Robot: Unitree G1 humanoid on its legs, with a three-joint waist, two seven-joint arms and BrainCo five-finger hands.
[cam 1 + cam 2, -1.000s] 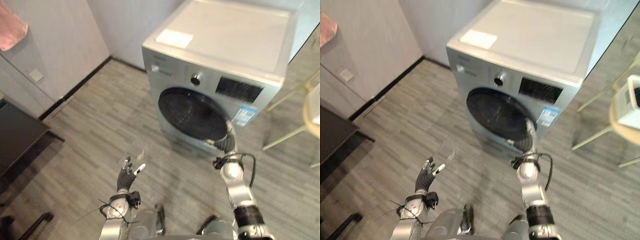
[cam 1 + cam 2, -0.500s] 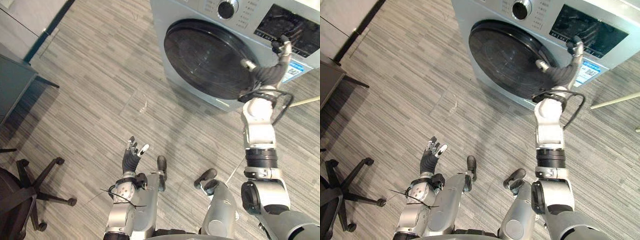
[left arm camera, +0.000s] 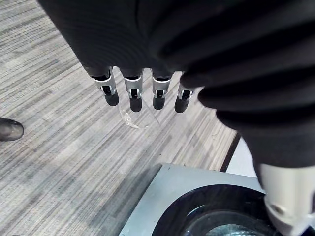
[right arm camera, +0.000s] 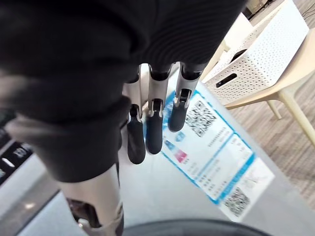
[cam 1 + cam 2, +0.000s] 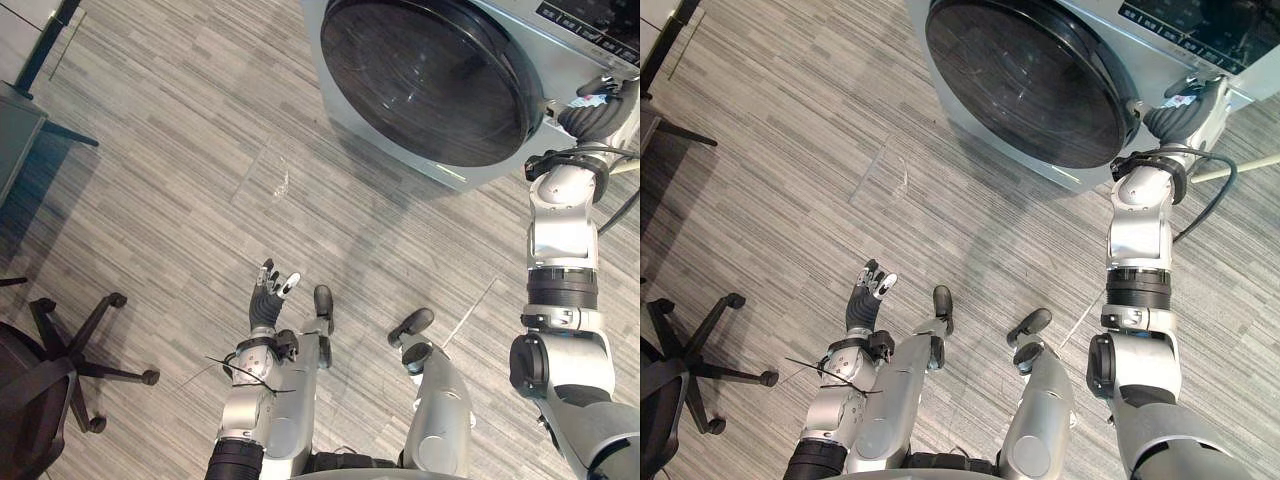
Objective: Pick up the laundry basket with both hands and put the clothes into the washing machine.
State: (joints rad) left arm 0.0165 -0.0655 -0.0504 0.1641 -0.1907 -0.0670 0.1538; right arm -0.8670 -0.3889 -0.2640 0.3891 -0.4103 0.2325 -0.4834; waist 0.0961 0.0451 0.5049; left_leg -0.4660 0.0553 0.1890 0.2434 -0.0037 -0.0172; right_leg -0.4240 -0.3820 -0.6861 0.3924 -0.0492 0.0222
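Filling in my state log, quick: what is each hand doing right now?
Left hand: open, fingers straight, holding nothing, above the floor.
Right hand: open, fingers straight, holding nothing, at the washing machine front by the label.

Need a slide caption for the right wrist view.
Right robot hand, fingers straight, at the washing machine front beside its blue-edged label; white perforated basket on a pale table beyond.

Shut washing machine door [image 5: 430, 80] bars drum. Open floor [image 5: 180, 170] before it; office chair [image 5: 30, 400] at floor's left edge.
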